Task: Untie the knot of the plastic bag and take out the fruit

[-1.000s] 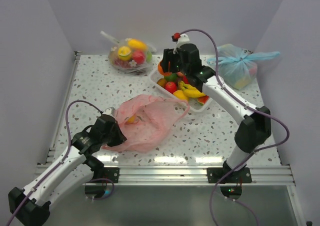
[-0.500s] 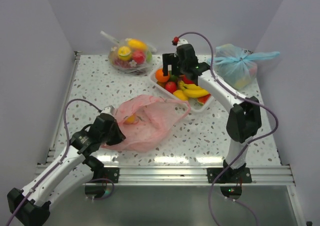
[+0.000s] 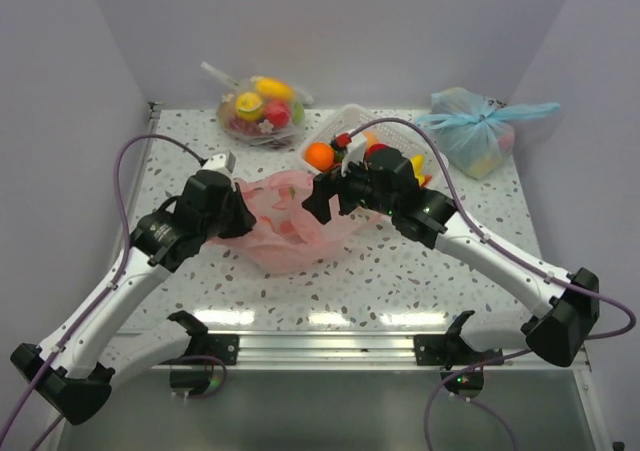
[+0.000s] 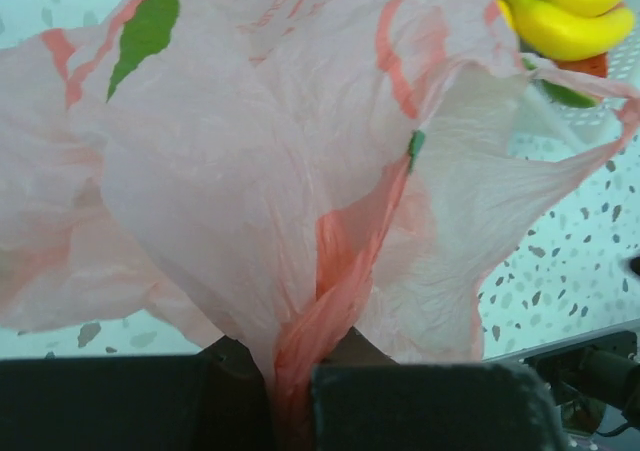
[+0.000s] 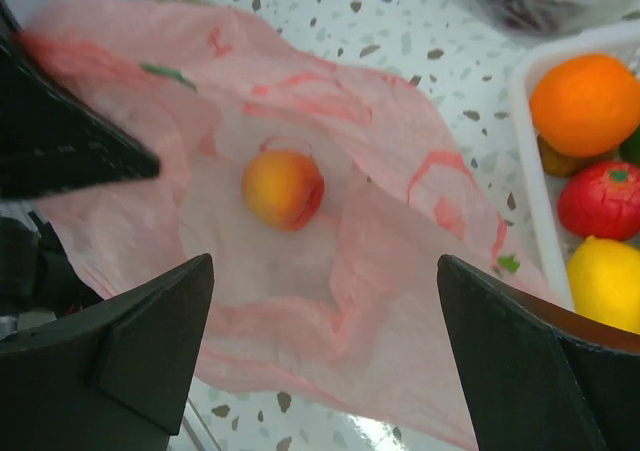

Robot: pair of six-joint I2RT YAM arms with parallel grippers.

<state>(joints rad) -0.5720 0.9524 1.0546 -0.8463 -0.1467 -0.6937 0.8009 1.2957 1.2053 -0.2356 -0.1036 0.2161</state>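
Note:
The pink plastic bag (image 3: 290,229) lies open in the middle of the table, with no knot showing. My left gripper (image 3: 228,216) is shut on a twisted fold of the bag (image 4: 330,301) at its left edge and holds it lifted. My right gripper (image 3: 322,199) is open over the bag's right side. In the right wrist view a peach (image 5: 283,188) lies inside the pink bag (image 5: 400,301), between and beyond my fingers (image 5: 150,356). More fruit, an orange (image 3: 319,155) and bananas (image 4: 560,21), sits in the white tray (image 3: 345,121).
A clear bag of fruit (image 3: 258,108) lies at the back left. A light blue tied bag (image 3: 478,129) lies at the back right. The white tray stands just behind my right gripper. The table's metal front rail (image 3: 330,346) runs along the near edge.
My right gripper has left the tray and swung across over the pink bag, open. My left gripper has moved up and back with the bag's edge, lifting the film.

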